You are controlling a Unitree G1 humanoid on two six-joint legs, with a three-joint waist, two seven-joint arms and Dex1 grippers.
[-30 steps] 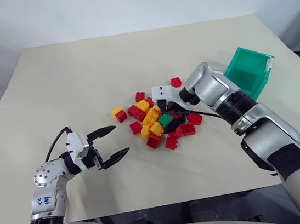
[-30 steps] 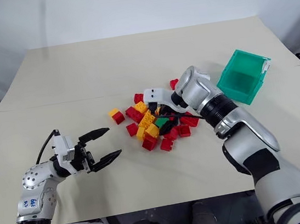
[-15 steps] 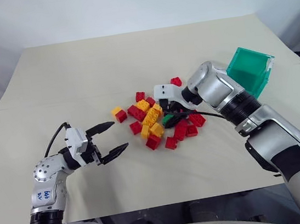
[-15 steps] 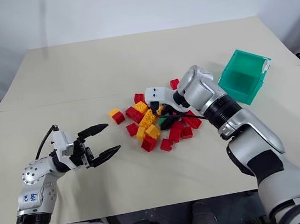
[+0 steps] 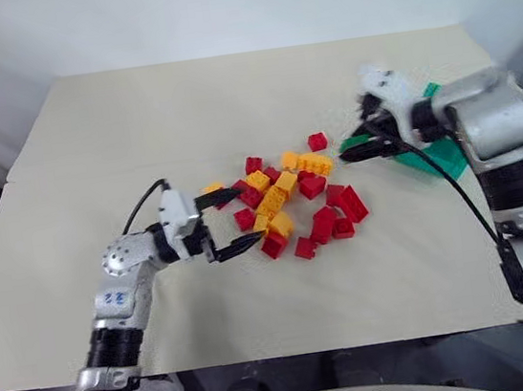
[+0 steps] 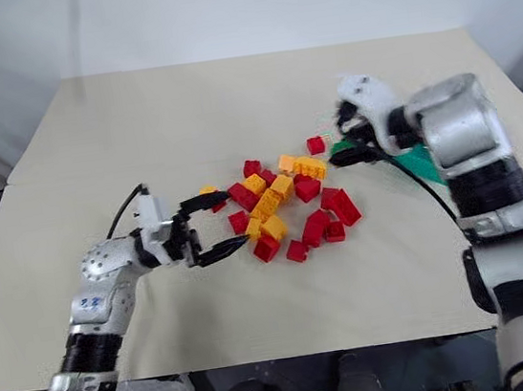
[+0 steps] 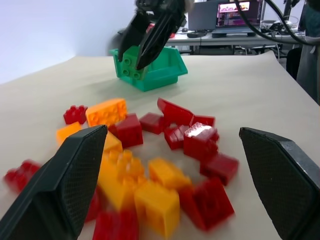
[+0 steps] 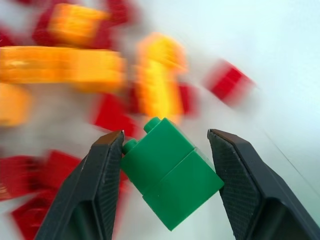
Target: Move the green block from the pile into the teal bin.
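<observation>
The small bright green studded plastic brick is sitting clamped between the two black fingers of the right tool, lifted clear of the table so it can travel without dragging its neighbours along. It is hanging just in front of the translucent teal plastic bin with slanted walls, which is standing near the table's right edge; from where I'm standing the brick is not yet inside, so the carry looks nearly done and the drop is what remains. The loose heap of red and yellow-orange studded bricks is lying around the middle of the table. The left tool is hovering at the heap's left side with its fingers spread and gripping nothing, perhaps waiting to steady or sort the rest.
</observation>
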